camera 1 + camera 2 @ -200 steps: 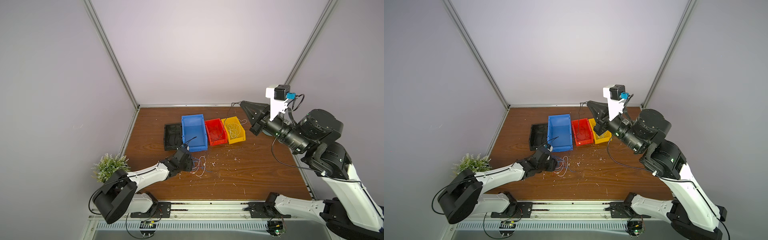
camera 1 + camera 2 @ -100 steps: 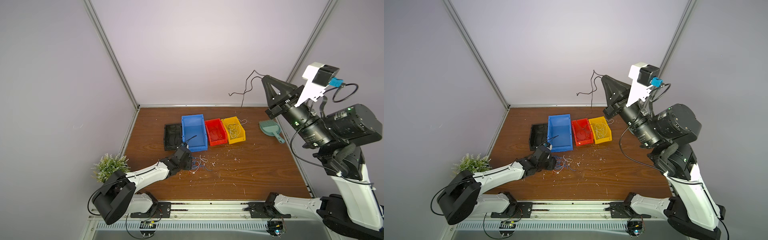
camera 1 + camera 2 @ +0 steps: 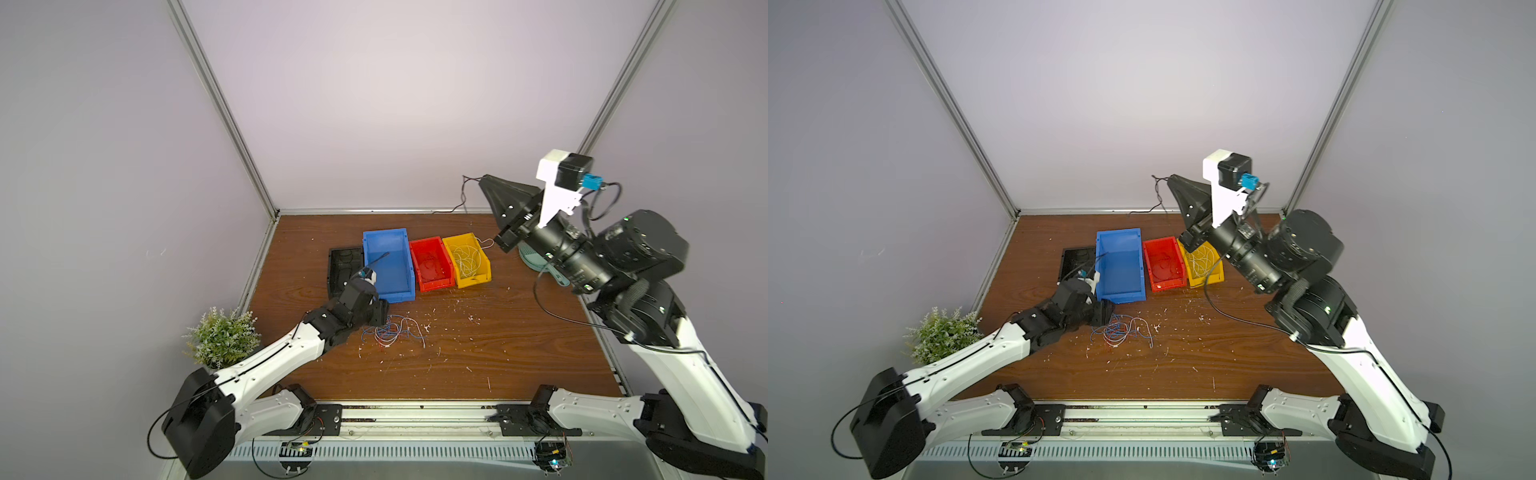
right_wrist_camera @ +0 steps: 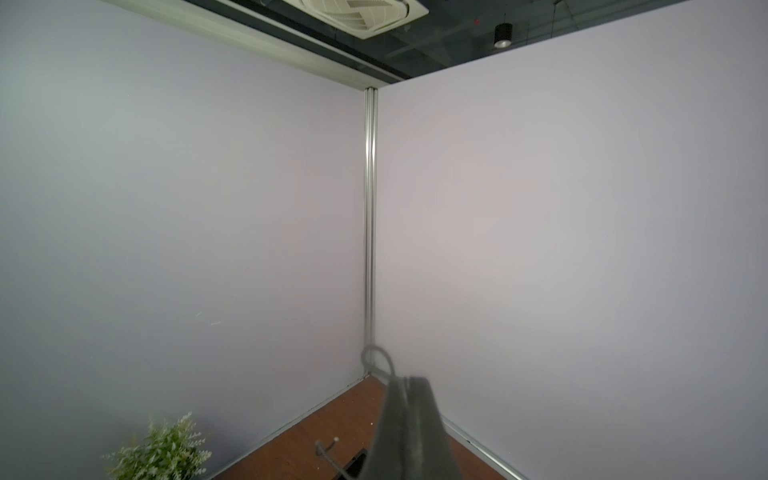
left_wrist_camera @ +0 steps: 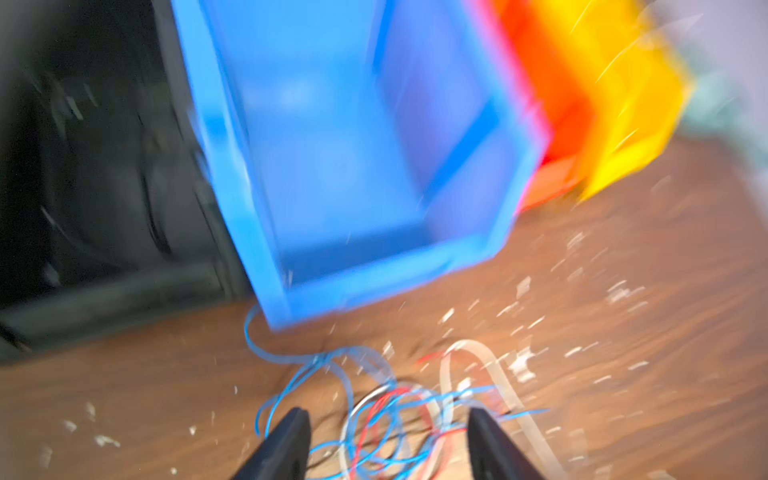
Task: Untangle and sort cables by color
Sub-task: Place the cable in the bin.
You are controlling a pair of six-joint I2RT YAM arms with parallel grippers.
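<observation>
Two arms stood at opposite ends of the job. The right gripper (image 3: 483, 180) was raised high near the back wall, its jaws clenched on a thin black wire (image 3: 464, 195) that trailed from the tip down toward the back edge of the brown wooden table (image 3: 498, 353). The right wrist view showed the pinched jaws with a small loop of wire poking past them. The left gripper (image 5: 386, 415) sat low, its fingers (image 5: 291, 440) released and spread to either side of the tangle of blue, red and white cables (image 3: 390, 332). That tangle lay on the table just in front of the blue plastic bin (image 3: 384, 233). Nothing was clamped between the fingers.

The black shallow tray (image 3: 338, 266), where the black wire presumably belonged, stood on the far side of the blue bin from the red plastic bin (image 3: 432, 286) and the yellow plastic bin (image 3: 473, 281). Carrying the dangling wire across could go wrong. Its free end might drag over the yellow bin and hook the white cables (image 3: 465, 257) heaped there, or drop into the wrong bin. So fine a wire could also slip from the pinch. On the left, closing on the knot would likely catch several colours at once. Lifting it then could tighten the snarl rather than free a strand.
</observation>
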